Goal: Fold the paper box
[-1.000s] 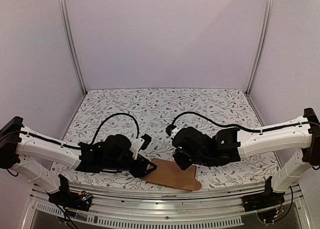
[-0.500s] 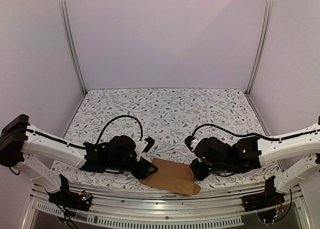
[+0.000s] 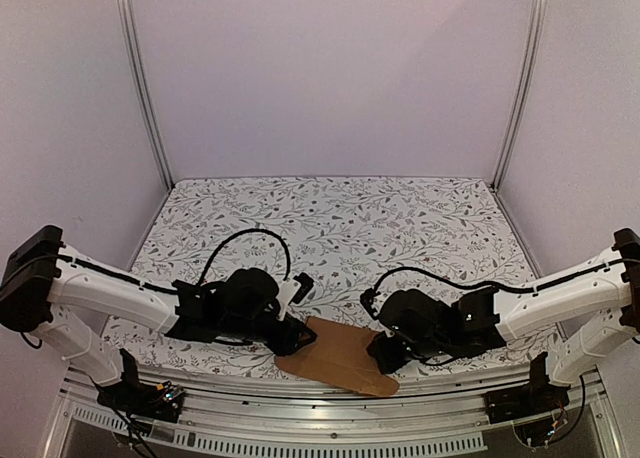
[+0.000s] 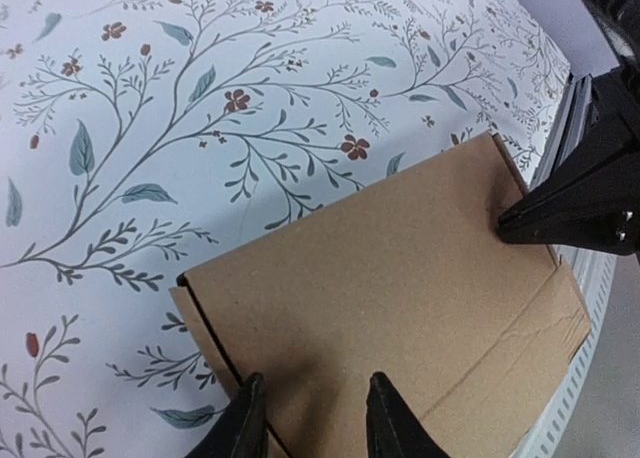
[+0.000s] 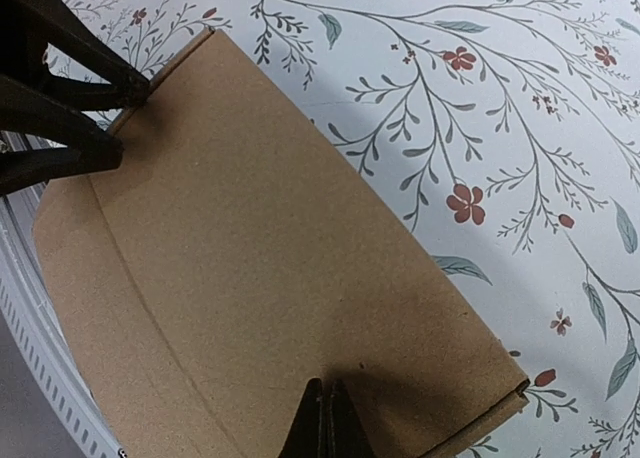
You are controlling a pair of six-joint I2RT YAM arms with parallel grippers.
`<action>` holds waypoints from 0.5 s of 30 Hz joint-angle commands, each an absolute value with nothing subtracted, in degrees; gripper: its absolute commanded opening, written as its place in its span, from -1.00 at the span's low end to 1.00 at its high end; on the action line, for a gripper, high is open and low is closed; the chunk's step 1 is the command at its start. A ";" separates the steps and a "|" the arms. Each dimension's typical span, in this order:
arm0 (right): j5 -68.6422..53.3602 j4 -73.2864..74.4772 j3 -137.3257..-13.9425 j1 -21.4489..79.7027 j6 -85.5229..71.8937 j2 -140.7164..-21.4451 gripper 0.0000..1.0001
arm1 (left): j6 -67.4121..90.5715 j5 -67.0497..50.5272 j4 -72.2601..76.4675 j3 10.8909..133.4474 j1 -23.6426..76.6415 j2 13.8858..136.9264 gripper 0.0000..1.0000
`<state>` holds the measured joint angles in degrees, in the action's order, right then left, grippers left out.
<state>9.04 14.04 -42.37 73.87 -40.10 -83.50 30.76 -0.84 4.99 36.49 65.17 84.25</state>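
Your paper box (image 3: 340,356) lies flat on the flower-patterned table (image 3: 340,218), at the near edge and about midway between the two arms. It is a plain brown piece with a creased strip along its near side. Its near right corner reaches the metal rail (image 3: 300,406) at the table's edge.

Your left gripper (image 4: 315,383) sits at the box's left end. Its two fingers are apart, with a narrow gap between them, and the tips are over the top face of the cardboard. They do not pinch any layer.

Your right gripper (image 5: 325,398) is at the box's right end. Its fingers are closed tight together, tip against tip, and the joined point rests on the cardboard just inside the right edge.
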 commanded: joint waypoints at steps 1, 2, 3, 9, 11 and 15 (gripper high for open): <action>6.46 17.40 -38.34 74.13 -42.50 -86.59 -1.00 | 30.75 -2.13 2.19 37.42 64.38 87.35 -0.38; 6.65 17.48 -38.44 74.14 -42.64 -86.49 -1.00 | 30.69 -2.38 2.20 37.67 64.34 87.80 -0.41; 7.01 17.59 -38.68 74.14 -42.63 -86.28 -1.00 | 30.67 -2.53 2.09 37.95 64.29 88.22 -0.43; 11.63 22.23 -40.98 74.16 -42.03 -80.32 -0.93 | 28.61 -0.21 -4.69 40.85 64.12 84.51 -0.34; 13.66 24.38 -41.30 74.13 -41.91 -77.51 -0.79 | 27.30 1.70 -7.32 41.93 63.95 82.35 -0.26; 18.01 28.63 -41.05 74.17 -42.44 -70.67 -0.52 | 26.14 4.35 -12.06 44.75 63.38 78.48 -0.12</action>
